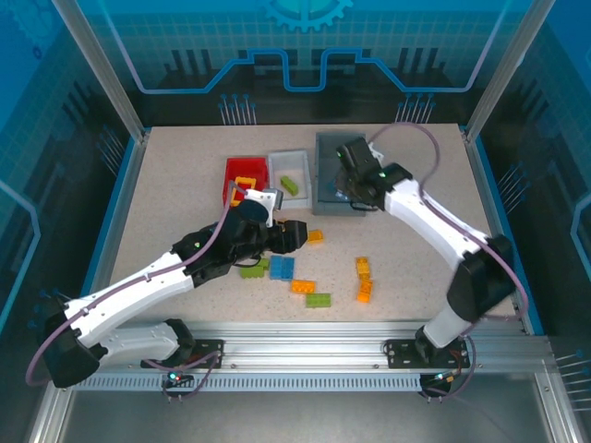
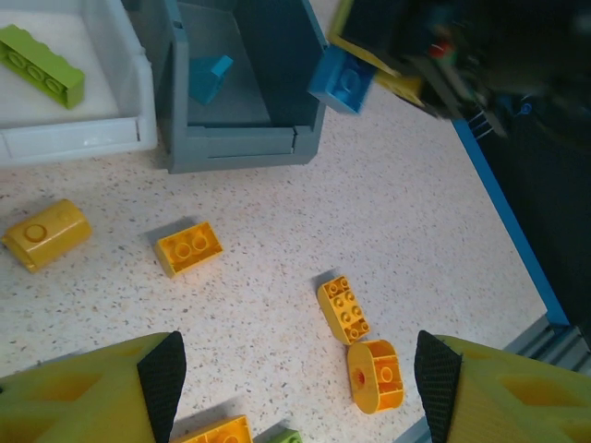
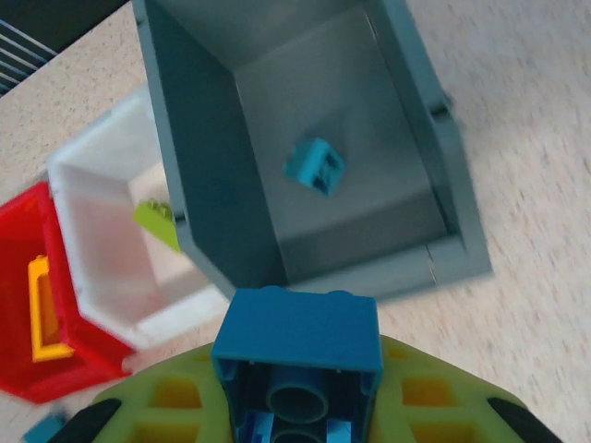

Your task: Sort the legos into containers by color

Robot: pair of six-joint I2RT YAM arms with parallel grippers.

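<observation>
Nearest, the loose legos are lying scattered on the speckled table (image 1: 166, 185) just ahead of the arm bases. A lime brick (image 1: 319, 300) is sitting just beside an orange brick (image 1: 303, 286). A blue block (image 1: 282, 268) is resting next to a green piece (image 1: 251, 270). Two more orange bricks (image 1: 363, 268) are lying one behind the other to the right.

The left wrist view is showing some of them close up, all glossy plastic. There is a squat orange block (image 2: 188, 247) with round studs, a longer studded orange one (image 2: 343, 309), a rounded orange piece (image 2: 376, 374) with a hole in its face, and a smooth rounded yellow piece (image 2: 46, 233).

The left gripper (image 1: 300, 235) is hovering well above this scatter. Its fingers (image 2: 162, 374) are spread wide and are gripping nothing.

Farther back, the right gripper (image 1: 355, 196) is hanging in the air at the near end of the grey bin (image 1: 325, 148). It is clamping a blue brick (image 3: 295, 346), whose hollow underside with its round tubes is facing the wrist camera.

Beyond that, the three bins are standing side by side in a row. The grey bin is holding one small blue piece (image 3: 314, 166) on its floor. The white bin (image 1: 288, 155) is holding a long lime green brick (image 2: 42, 65). The red bin (image 1: 247, 164), at the left end, is holding an orange open frame.
</observation>
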